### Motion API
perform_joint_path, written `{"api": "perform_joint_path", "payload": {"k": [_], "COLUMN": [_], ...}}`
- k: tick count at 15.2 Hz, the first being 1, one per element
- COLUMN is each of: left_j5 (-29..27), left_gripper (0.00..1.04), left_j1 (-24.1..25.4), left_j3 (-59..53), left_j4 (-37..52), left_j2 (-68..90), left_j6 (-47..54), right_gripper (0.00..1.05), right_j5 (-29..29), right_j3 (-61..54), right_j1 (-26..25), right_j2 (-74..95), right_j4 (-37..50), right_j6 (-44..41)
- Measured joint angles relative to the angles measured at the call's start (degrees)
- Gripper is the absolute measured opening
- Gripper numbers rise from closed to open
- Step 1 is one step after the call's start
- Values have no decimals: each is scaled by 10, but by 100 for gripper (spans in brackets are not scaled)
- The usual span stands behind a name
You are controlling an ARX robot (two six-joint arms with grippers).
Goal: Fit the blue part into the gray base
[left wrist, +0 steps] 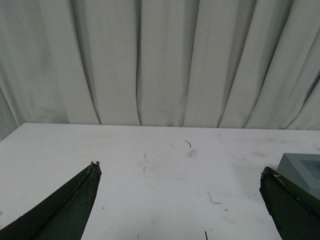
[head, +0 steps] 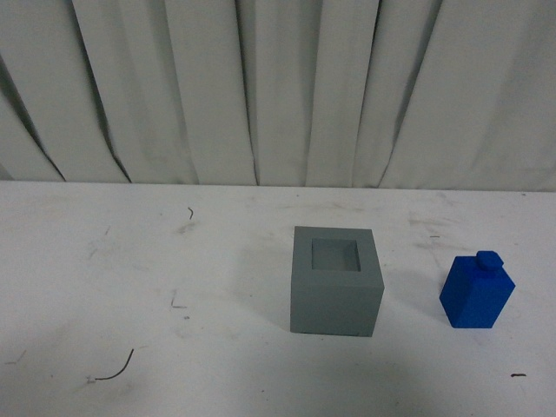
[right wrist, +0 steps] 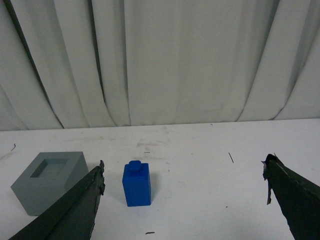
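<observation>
White pleated curtain (head: 278, 87) fills the background in all three views, hanging down behind a white, scuffed table (head: 130, 261).

Both grippers are out of sight in the front view. The left gripper (left wrist: 180, 170) has its dark fingers (left wrist: 65, 210) spread wide apart with nothing between them but bare tabletop. The right gripper (right wrist: 184, 165) is spread just as wide, its fingers (right wrist: 292, 200) holding nothing.

The gray base (head: 337, 280) is a matte cube standing flat on the table with a square recess (head: 335, 254) in its top face. From the left wrist, only a corner of the base (left wrist: 302, 167) shows, outside the gap and partly covered by one fingertip. From the right wrist, the base (right wrist: 47, 180) also sits outside the gap, with one finger crossing in front of its near edge.

The blue part (head: 476, 295) stands upright on the table, to the base's right and clear of it. From the right wrist, the part (right wrist: 136, 184) stands inside the gap between the fingers, beyond their tips, much closer to the finger that overlaps the base, and touching neither. A small square knob (head: 487, 257) sits on its top.

A thin dark curved thread (head: 117, 369) lies on the table, far from both blocks.
</observation>
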Motion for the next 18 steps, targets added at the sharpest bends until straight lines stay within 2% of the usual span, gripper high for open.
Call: {"api": "perform_joint_path", "payload": {"k": [4,5,6,8,9,10,13,15,18], "left_j5": [0,0,0,0,0,0,0,0,0], "left_gripper": [98,98,98,98,98,98,98,98,98], "left_j1": [0,0,0,0,0,0,0,0,0], "left_j3": [0,0,0,0,0,0,0,0,0], "left_j4": [0,0,0,0,0,0,0,0,0], "left_j2": [0,0,0,0,0,0,0,0,0], "left_j6": [0,0,0,0,0,0,0,0,0], "right_gripper": [98,98,98,98,98,98,98,98,98], "right_j5": [-8,-45,-90,-139,-135,-134,-124,-151,-243], "right_j3": [0,1,5,80,141,206,413,514,600], "right_j1": [7,-35,-94,-157,-162,-159,-132,-105,-71], "right_j2": [9,64,185,446,567,677,938,1004,1019], "right_j4": [18,92,223,475,567,610,523,441,242], "right_j6": [-1,-3,-10,-18,-24,-33,-91,-187,-395]}}
